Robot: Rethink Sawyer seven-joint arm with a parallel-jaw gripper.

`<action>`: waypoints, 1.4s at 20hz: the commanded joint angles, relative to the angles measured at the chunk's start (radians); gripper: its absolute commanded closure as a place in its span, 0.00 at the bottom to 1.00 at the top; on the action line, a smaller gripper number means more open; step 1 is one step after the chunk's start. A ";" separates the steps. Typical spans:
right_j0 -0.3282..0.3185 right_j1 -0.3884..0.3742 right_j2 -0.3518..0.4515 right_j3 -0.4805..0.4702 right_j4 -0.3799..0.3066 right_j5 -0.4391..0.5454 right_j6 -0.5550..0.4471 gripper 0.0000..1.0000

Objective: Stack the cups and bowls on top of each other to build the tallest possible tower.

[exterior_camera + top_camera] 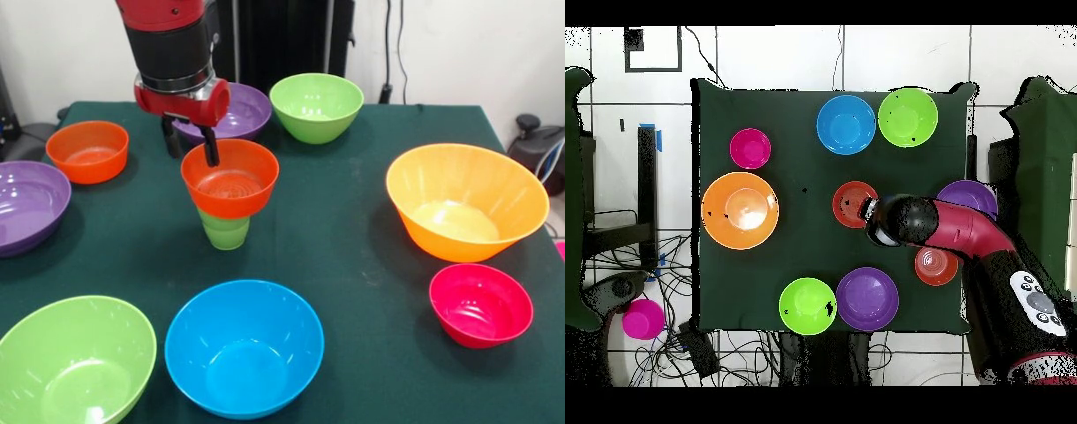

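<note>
Jaws are open at the far rim of the orange-red bowl (229, 177) sitting on the cup (224, 230) mid-desk; I judge it light, slick, rim-grippable.

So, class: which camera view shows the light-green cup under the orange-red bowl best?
The front view. There the light-green cup shows from the side, standing on the table with the orange-red bowl seated on top and the gripper at the bowl's rim. In the overhead view the bowl covers the cup entirely.
</note>
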 commanded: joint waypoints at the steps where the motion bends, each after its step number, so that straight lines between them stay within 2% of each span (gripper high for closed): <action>1: 0.010 0.058 0.026 -0.039 -0.080 -0.022 -0.077 0.00; 7: -0.004 0.028 0.042 0.004 -0.059 -0.024 -0.074 0.00; 9: -0.018 -0.024 0.064 0.044 -0.030 -0.016 -0.074 0.00; 13: -0.060 -0.134 0.115 0.092 0.041 0.074 -0.104 0.00; 21: -0.133 -0.262 0.194 0.111 0.145 0.223 -0.154 0.00; 24: -0.167 -0.284 0.241 0.118 0.187 0.237 -0.171 0.00; 26: -0.187 -0.298 0.255 0.132 0.195 0.232 -0.181 0.00; 28: -0.193 -0.295 0.247 0.105 0.160 0.224 -0.197 0.00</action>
